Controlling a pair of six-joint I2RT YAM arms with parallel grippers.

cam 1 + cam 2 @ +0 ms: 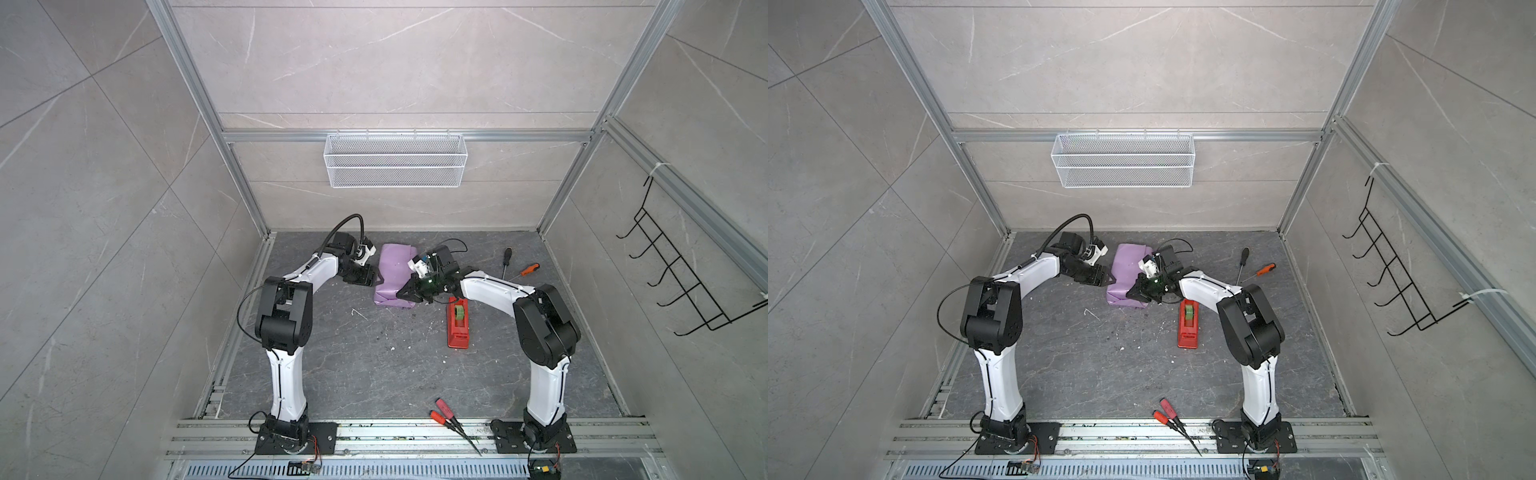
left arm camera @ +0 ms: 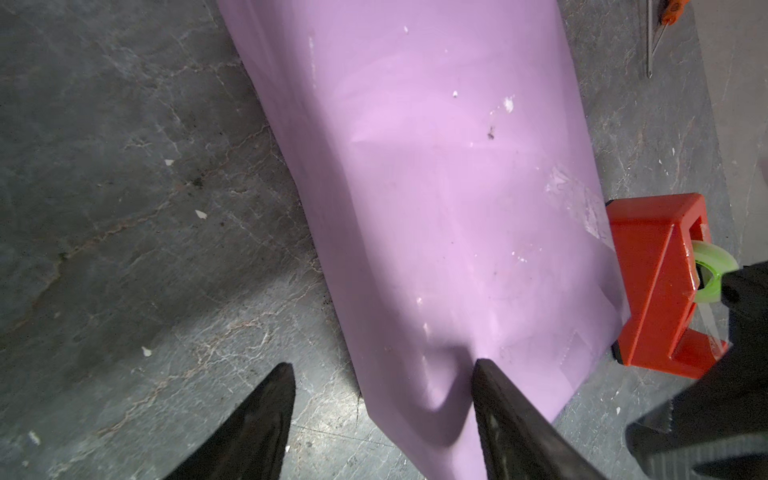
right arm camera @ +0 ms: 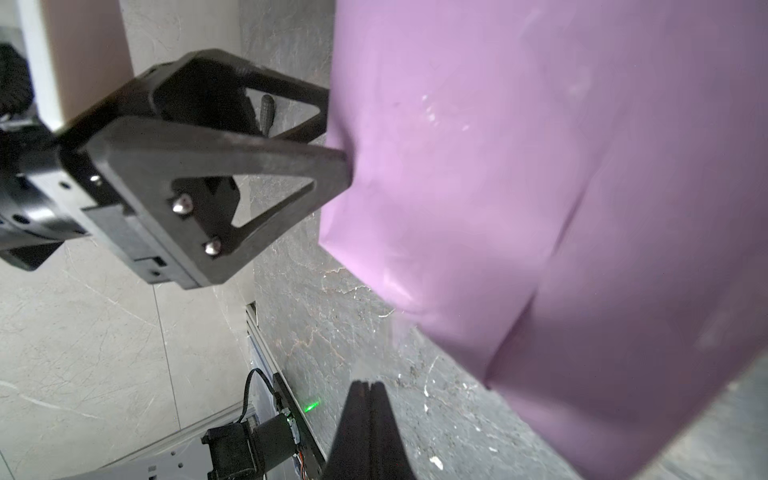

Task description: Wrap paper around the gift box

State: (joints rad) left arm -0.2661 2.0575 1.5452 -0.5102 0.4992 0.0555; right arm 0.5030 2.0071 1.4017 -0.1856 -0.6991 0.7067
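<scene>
Toward the far middle of the dark table (image 1: 374,365), the paper (image 1: 392,276) is lying as a lilac folded bundle. Left gripper (image 2: 382,365) is standing with jaws spread, one fingertip (image 2: 482,374) denting the paper's side. Right gripper (image 3: 368,384) is hovering just beside the bundle, jaws pressed together, gripping nothing. Red tape dispenser (image 1: 457,322) is sitting near, rightward.

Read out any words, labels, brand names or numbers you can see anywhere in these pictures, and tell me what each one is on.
No text can be read in any view.
Lilac paper: plain, no print, only scuffs and clear tape.
Red tape dispenser: no label shows.
Orange-handled screwdriver: too small to tell any marking.
</scene>
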